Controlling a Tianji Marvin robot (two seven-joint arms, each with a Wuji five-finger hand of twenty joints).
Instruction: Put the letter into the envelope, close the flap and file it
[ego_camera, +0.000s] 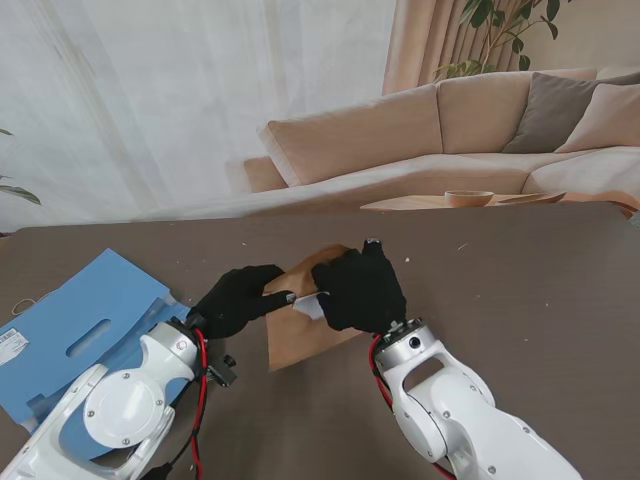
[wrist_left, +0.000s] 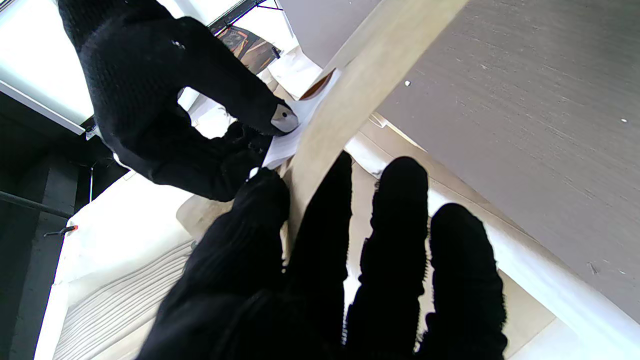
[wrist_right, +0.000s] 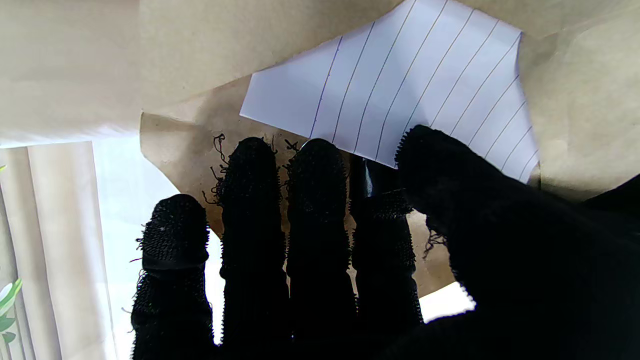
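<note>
Stand camera high behind the arms, looking down the table (ego_camera: 520, 270), wrist cameras close behind each palm, looking along the fingers, both sharing the envelope (ego_camera: 310, 335) and letter (wrist_right: 400, 95) between the hands.

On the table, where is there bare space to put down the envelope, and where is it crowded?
The widest bare stretch of table lies right of the envelope, out to the right edge. A narrower strip runs farther from me, between the envelope and the far edge. The left is crowded: the blue folder fills it, and the left hand and right hand meet over the envelope.

Living room: beige sofa (ego_camera: 420, 135), curtains (ego_camera: 180, 90)
</note>
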